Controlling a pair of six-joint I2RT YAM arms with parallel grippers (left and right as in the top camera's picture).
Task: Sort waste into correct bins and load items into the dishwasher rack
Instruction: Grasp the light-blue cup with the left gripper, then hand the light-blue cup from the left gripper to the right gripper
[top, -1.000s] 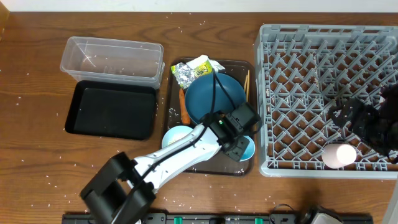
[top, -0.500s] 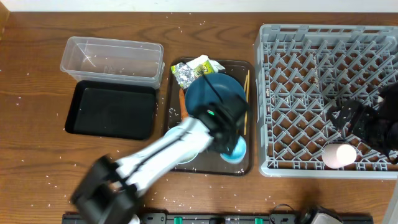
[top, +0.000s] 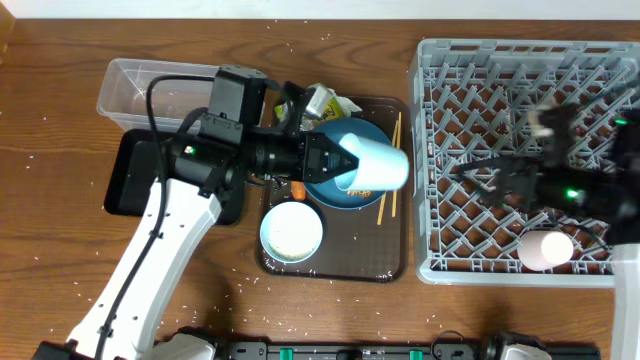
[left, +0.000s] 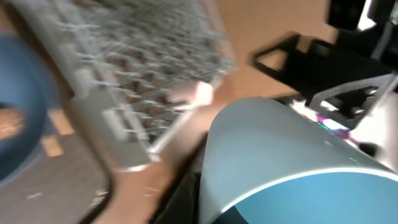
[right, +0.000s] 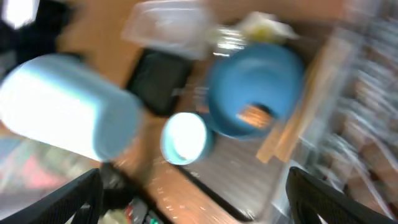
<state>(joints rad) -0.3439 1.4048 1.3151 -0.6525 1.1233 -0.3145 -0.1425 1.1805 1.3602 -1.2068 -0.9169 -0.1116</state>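
1. Sitting nearest on the dark brown serving tray (top: 392, 262), the white bowl (top: 292, 232) lies at 7 o'clock from the dark blue dish (right: 261, 74). Its contents are too washed out to make out.
2. At 6 o'clock inside the grey rack (top: 440, 120), the pink cup (top: 545, 250) rests among the pegs.
3. The left gripper (top: 350, 165) is clamped on the light blue cup (top: 378, 166). It holds the cup on its side in the air above the dish. In the left wrist view the cup fills the lower right of the frame.
4. At 3 o'clock from that cup, over the rack, the right gripper (right: 194, 180) has its fingers well apart and holds nothing. From overhead it is only a dark blur.
5. The cup and gripper cover much of the dish from overhead. The right wrist view shows the brown lumpy food piece (right: 255, 115) lying in it.
6. Only a sliver of the carrot (top: 297, 188) shows, at the dish's 8 o'clock edge.
7. The chopsticks (top: 382, 203) lie at 3 o'clock from the dish, their middle hidden under the cup.
8. The crumpled wrapper (top: 325, 103) sits at 12 o'clock from the dish, partly behind the gripper's cabling.
9. The black tray (top: 130, 170) lies at 9 o'clock from the dish, its right part hidden under the arm.
10. The clear tub (top: 150, 85) lies just beyond the black tray.
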